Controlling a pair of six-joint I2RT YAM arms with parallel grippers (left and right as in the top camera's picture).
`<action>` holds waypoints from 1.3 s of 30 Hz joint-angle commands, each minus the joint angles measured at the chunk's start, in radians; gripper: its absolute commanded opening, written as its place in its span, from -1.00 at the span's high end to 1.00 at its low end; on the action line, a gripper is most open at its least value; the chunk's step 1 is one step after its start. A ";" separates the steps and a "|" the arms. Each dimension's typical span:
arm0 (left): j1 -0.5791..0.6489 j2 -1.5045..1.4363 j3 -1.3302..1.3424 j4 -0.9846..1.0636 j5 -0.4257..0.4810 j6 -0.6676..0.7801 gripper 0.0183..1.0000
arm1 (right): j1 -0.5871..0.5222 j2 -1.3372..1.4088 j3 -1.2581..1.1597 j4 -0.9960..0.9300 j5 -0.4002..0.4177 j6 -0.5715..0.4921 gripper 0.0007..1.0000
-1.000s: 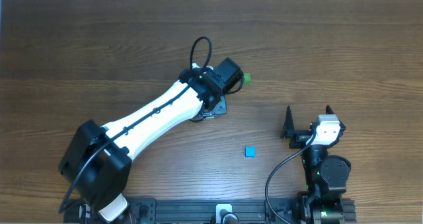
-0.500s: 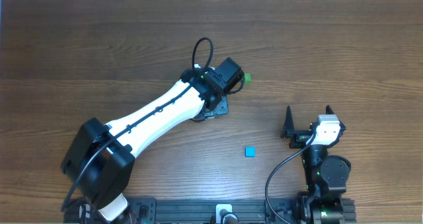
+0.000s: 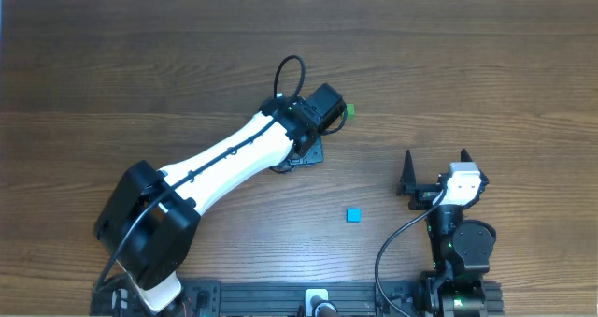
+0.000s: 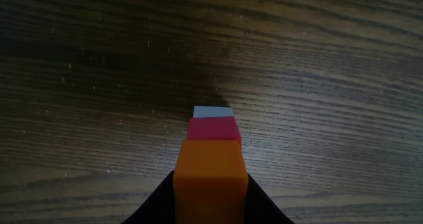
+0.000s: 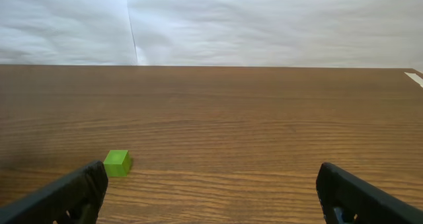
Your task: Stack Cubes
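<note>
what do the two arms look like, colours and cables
Left arm: white link, black joints and wrist, a black cable loop at the wrist. Right arm: black body with green lights, white wrist block, black pointed fingers, black cable.

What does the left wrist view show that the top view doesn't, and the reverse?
Left wrist, not top: an orange cube, with a red cube and a white cube under it. Top, not left wrist: a green cube, a blue cube and the right end effector, open. Both: the left end effector, which holds the orange cube, and the wooden table.
</note>
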 commanded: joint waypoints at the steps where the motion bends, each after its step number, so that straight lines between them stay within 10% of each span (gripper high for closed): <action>1: -0.002 0.015 0.018 0.003 0.003 0.011 0.95 | -0.002 -0.007 -0.007 0.000 -0.008 -0.001 -0.99; 29: -0.002 0.027 0.018 0.010 0.003 0.011 0.73 | -0.002 -0.007 -0.007 0.000 -0.008 -0.001 -0.99; 39: -0.002 0.028 0.018 0.010 0.006 0.011 0.28 | -0.002 -0.007 -0.007 0.000 -0.008 -0.001 -0.98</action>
